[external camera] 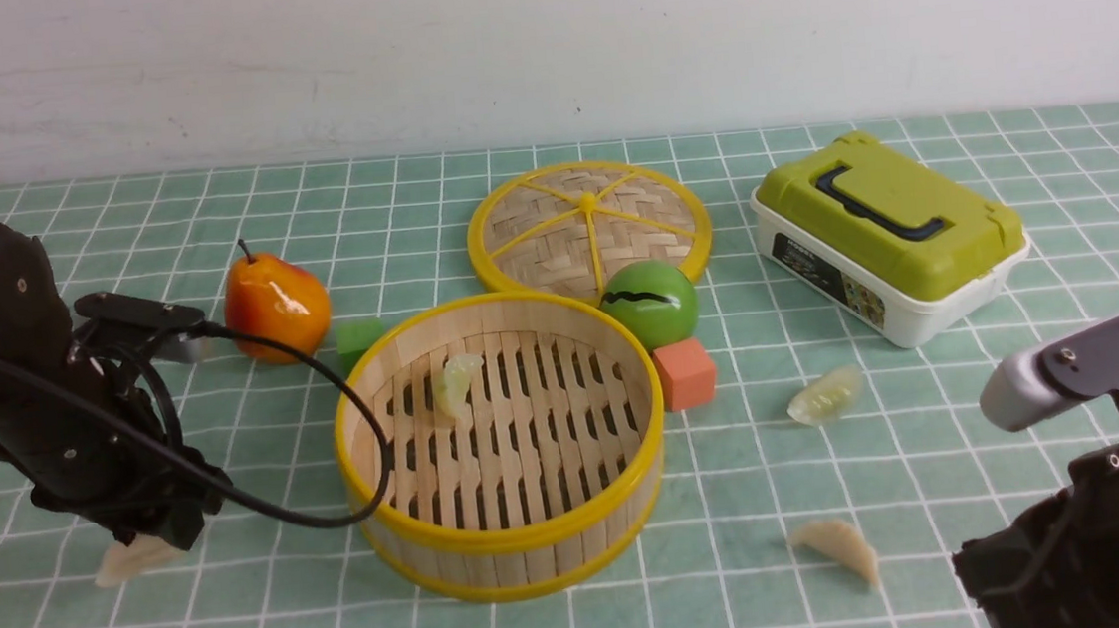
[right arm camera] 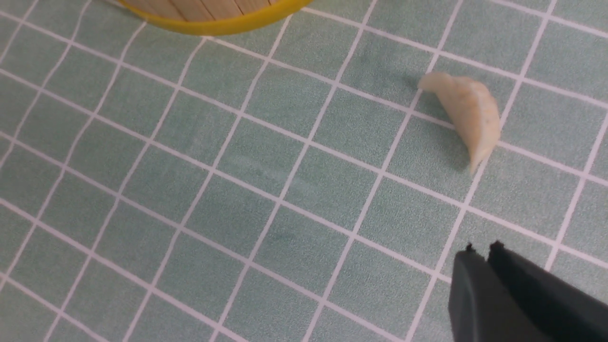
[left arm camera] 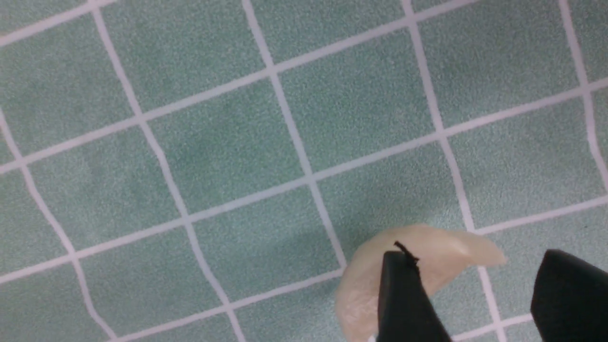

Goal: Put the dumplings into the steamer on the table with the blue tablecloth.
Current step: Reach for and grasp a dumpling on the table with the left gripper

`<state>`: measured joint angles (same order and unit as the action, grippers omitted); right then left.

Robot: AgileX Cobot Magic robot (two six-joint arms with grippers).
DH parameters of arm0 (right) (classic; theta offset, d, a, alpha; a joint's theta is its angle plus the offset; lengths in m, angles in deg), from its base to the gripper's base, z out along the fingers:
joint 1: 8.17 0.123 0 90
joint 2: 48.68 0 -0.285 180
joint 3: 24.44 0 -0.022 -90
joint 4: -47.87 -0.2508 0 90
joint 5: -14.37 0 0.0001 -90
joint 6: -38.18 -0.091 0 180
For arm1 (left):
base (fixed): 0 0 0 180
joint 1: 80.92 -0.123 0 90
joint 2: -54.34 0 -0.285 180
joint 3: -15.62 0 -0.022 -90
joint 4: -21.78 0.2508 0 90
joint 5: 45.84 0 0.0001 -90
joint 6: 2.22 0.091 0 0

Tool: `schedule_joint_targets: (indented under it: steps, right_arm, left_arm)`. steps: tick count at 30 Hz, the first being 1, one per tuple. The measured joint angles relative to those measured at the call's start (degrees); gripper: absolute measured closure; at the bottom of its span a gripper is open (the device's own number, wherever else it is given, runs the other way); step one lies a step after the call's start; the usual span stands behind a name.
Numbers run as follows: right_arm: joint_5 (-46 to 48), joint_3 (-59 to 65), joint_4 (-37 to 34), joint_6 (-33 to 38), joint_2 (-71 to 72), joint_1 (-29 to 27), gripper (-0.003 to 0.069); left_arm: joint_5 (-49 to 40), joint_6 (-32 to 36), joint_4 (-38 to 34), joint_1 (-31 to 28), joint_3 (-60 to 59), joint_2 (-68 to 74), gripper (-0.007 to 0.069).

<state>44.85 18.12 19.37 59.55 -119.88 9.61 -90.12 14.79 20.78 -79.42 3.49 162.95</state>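
Observation:
The bamboo steamer [external camera: 509,558] stands mid-table on the grid cloth [external camera: 740,579], with one dumpling [external camera: 455,382] on its slatted floor. A second dumpling [external camera: 134,559] lies on the cloth at the left. My left gripper [external camera: 153,541] is low over it. In the left wrist view the gripper [left arm camera: 479,280] is open, and one finger [left arm camera: 403,299] overlaps the dumpling [left arm camera: 441,256]. Two more dumplings lie to the right: a yellowish one [external camera: 826,395] and a cream one [external camera: 837,547]. My right gripper [right arm camera: 482,247] is shut and empty, short of the cream dumpling [right arm camera: 468,114].
The woven lid [external camera: 588,222] lies behind the steamer. A green ball [external camera: 653,302] and an orange cube [external camera: 686,374] sit at its right. A pear [external camera: 276,306] and a green cube [external camera: 359,338] sit at its left. A green-lidded box [external camera: 888,233] stands at the back right.

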Motion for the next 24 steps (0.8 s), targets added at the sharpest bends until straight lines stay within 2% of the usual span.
schedule_joint_targets:
  steps: [5, 11, 18, 24]
  right_arm:
    - [0.03, 0.0, -0.1, 0.05, 0.0, 0.0, 0.0618]
    - [0.21, 0.0, -0.1, 0.05, 0.0, 0.0, 0.0618]
    - [0.28, 0.0, -0.42, 0.22, 0.0, 0.0, 0.0618]
    - [0.28, 0.0, -0.48, 0.3, 0.0, 0.0, 0.0618]
  left_arm:
    - [-0.84, -0.3, 0.64, 0.0, 0.01, 1.04, 0.0207]
    - [-1.35, -1.28, 1.78, 0.0, 0.2, 1.92, 0.0195]
    - [-0.44, -8.84, 4.12, 0.0, 4.17, -0.48, 0.0195]
    - [-1.35, -4.21, 4.68, 0.0, 4.45, 2.54, 0.0195]
